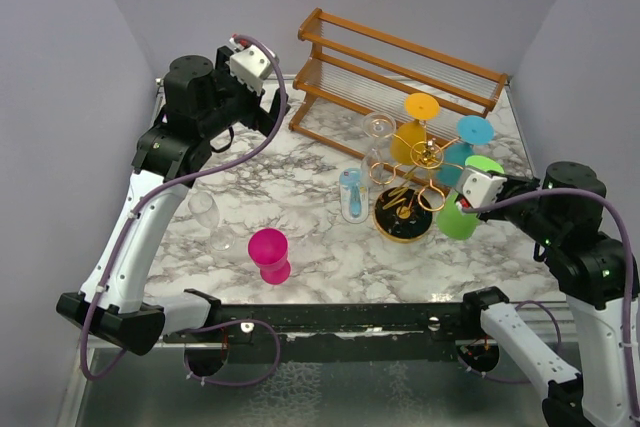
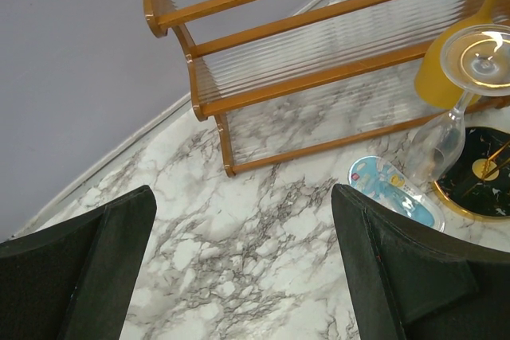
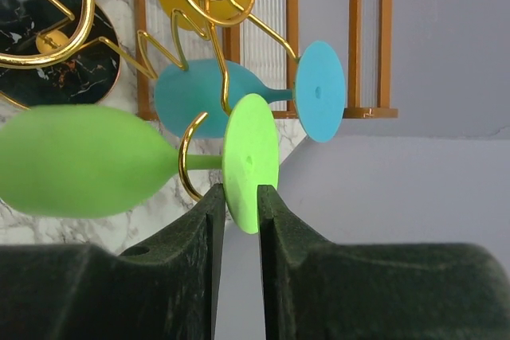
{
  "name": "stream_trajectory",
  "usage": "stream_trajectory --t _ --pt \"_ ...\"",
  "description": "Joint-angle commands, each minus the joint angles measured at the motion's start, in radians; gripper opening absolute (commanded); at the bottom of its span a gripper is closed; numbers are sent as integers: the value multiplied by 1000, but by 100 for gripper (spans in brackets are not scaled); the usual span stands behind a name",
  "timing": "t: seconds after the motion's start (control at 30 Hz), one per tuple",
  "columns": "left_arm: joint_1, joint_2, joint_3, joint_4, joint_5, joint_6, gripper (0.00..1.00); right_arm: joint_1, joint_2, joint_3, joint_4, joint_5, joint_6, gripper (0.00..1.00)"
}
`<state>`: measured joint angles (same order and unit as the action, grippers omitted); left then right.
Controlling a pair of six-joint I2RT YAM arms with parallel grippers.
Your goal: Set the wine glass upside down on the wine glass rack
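Closest to the arms' bases, a pink glass (image 1: 268, 252) stands on the marble bench (image 1: 300, 162), with a clear glass (image 1: 208, 215) just to its left.

Further in on the right side, the right pincer (image 3: 241, 195) is at the green wine glass (image 3: 80, 161). Its two fingers are only narrowly apart, with the lower rim of the glass's round foot between them; I cannot tell whether they press on it. The green wine glass hangs upside down on the wine glass rack (image 1: 405, 195), bowl low and foot up, with a gold loop curled round its stem on the rack's right side.

A flat clear pack with something pale blue in it lies on the bench just left of the rack's round black base. Beyond the green one, a teal glass (image 1: 462, 152), a yellow glass (image 1: 410, 137) and a second clear glass (image 1: 378, 142) hang bowl-down from the other loops.

Further back on the left, the left pincer (image 2: 243, 197) hangs over bare marble with its fingers wide apart, holding nothing.

At the far wall stands the wooden slatted shelf (image 1: 400, 62).
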<state>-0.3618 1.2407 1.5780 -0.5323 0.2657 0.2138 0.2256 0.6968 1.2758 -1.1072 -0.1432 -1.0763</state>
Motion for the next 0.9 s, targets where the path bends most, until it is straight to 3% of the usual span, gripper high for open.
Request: stream_trajectory --t 0.0,0.27,0.87 --pt "4 -24 -7 22 29 5 94 -15 -23 0 -23 -62 21 24" --pt "4 -30 -13 23 33 8 94 -31 -30 14 -45 -110 30 32" --pt "4 -49 -31 9 34 25 94 -40 -25 69 -62 -203 58 38"
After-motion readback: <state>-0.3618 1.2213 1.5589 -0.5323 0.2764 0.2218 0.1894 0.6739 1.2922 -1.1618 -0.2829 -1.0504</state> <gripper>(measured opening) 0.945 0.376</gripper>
